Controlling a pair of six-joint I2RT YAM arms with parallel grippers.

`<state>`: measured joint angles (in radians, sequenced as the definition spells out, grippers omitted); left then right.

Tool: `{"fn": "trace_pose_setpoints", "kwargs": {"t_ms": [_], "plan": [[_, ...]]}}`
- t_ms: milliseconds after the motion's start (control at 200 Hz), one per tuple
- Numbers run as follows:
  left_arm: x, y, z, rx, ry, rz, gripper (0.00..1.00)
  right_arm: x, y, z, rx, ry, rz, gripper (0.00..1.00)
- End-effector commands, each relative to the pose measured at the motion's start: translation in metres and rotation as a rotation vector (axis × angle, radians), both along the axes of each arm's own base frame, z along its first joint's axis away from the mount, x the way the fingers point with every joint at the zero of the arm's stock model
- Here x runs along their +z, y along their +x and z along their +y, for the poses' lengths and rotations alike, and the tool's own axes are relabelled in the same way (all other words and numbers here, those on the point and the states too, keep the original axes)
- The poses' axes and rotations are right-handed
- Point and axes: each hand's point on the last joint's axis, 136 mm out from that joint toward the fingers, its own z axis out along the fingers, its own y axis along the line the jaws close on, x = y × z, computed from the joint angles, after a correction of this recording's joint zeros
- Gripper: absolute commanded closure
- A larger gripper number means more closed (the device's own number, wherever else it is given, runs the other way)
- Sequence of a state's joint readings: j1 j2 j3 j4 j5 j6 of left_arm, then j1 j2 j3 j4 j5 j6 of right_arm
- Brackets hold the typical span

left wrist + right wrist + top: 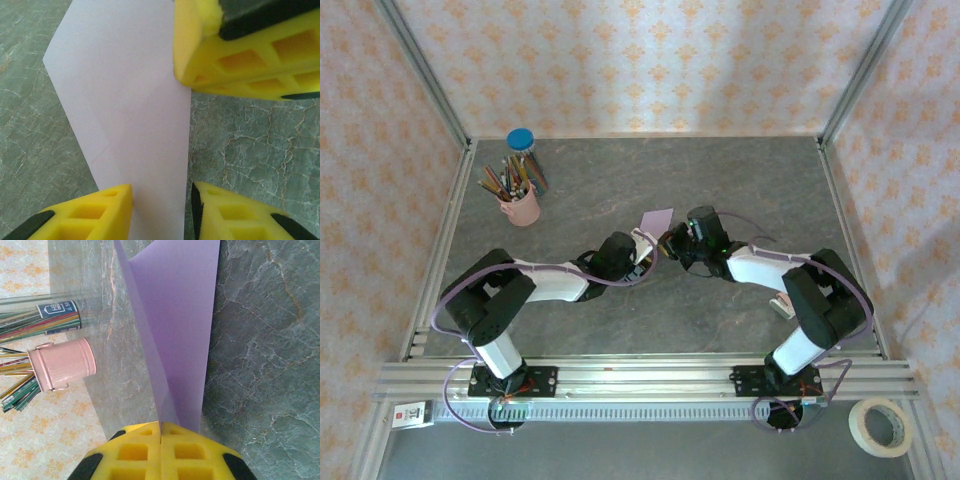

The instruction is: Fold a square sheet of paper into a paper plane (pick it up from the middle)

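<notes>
A lab test cell: grey marbled tabletop (760, 180), aluminium-profile rail (650, 372) across the lower frame, peach patterned wall panels (650, 60).

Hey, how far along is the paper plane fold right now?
Done: the lilac paper is folded double along a crease, and diagonal creases show in the left wrist view. In hand: the right jaws are shut on its edge, while the left jaws stand apart, straddling another part of it. Left: it looks too broad for a dart, so further narrowing folds likely remain.
</notes>
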<state>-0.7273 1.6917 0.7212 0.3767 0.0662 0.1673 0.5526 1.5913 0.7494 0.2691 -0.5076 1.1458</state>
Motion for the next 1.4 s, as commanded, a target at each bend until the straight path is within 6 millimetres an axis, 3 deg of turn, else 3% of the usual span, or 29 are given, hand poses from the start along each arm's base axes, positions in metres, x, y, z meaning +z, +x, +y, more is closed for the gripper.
{"fn": "trace_pose_setpoints", "kwargs": {"t_ms": [0,290,566,831,1031,1396], "plan": [[0.007,0.006,-0.011,-0.02,-0.011,-0.04,0.65,-0.008,-0.004,-0.002,0.002,0.009,0.035,1.0],[0.008,0.008,-0.01,-0.013,-0.016,-0.049,0.8,-0.006,-0.004,-0.004,-0.004,0.019,0.04,1.0],[0.006,0.006,-0.012,-0.019,-0.059,-0.018,0.92,0.001,0.008,-0.026,-0.038,-0.054,-0.012,0.6],[0.003,0.0,-0.014,-0.025,-0.146,0.043,0.95,0.002,0.018,-0.07,-0.116,-0.18,-0.073,0.47],[-0.007,-0.005,-0.016,-0.029,-0.167,0.091,0.95,0.005,0.02,-0.088,-0.157,-0.264,-0.106,0.43],[-0.018,-0.011,-0.021,-0.037,-0.196,0.151,0.95,-0.003,0.014,-0.096,-0.171,-0.294,-0.094,0.42]]}}
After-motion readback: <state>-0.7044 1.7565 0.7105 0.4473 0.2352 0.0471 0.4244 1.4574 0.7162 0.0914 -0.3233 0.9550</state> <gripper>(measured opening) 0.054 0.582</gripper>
